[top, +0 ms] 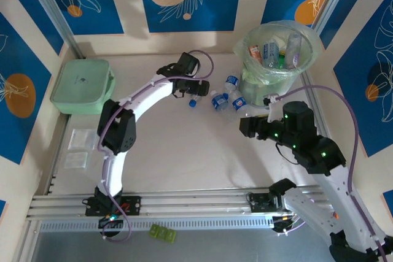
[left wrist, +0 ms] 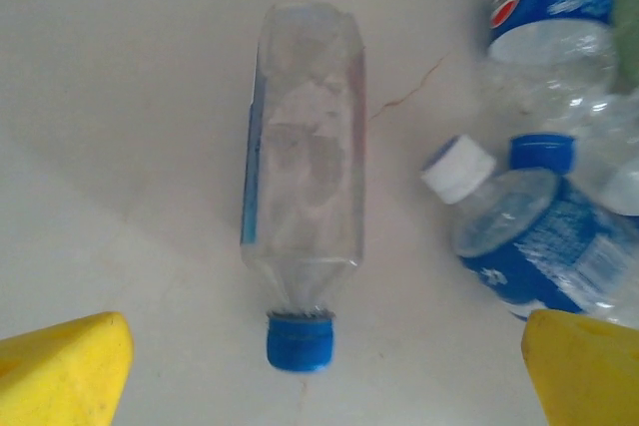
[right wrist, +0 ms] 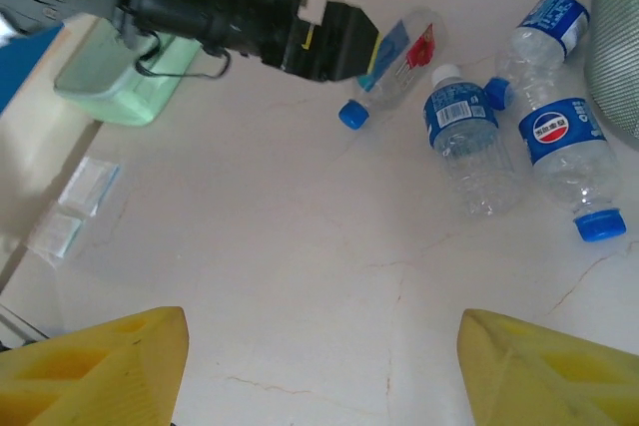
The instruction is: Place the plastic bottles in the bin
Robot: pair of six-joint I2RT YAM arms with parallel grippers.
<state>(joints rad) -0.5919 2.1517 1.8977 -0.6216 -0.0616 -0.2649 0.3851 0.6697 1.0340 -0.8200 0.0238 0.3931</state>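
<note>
A clear plastic bottle [left wrist: 305,177] with a blue cap lies on the table, cap toward my left gripper [left wrist: 324,376]. That gripper is open and hovers over the cap end, its yellow fingertips [left wrist: 60,371] well apart, nothing between them. Three more bottles [right wrist: 464,127] [right wrist: 564,152] [right wrist: 544,32] lie together just right of it, at the foot of the bin [top: 279,53], which holds several bottles. My right gripper [right wrist: 324,371] is open over bare table, nearer than the cluster [top: 227,97]. Seen from above, the left gripper [top: 189,89] is left of the cluster, the right gripper [top: 244,128] below it.
A mint-green lidded box [top: 81,86] sits at the far left. Two small clear packets [top: 80,148] lie near the left rail. A small green item [top: 162,233] lies beyond the near rail. The left arm [right wrist: 220,2] crosses the right wrist view's top.
</note>
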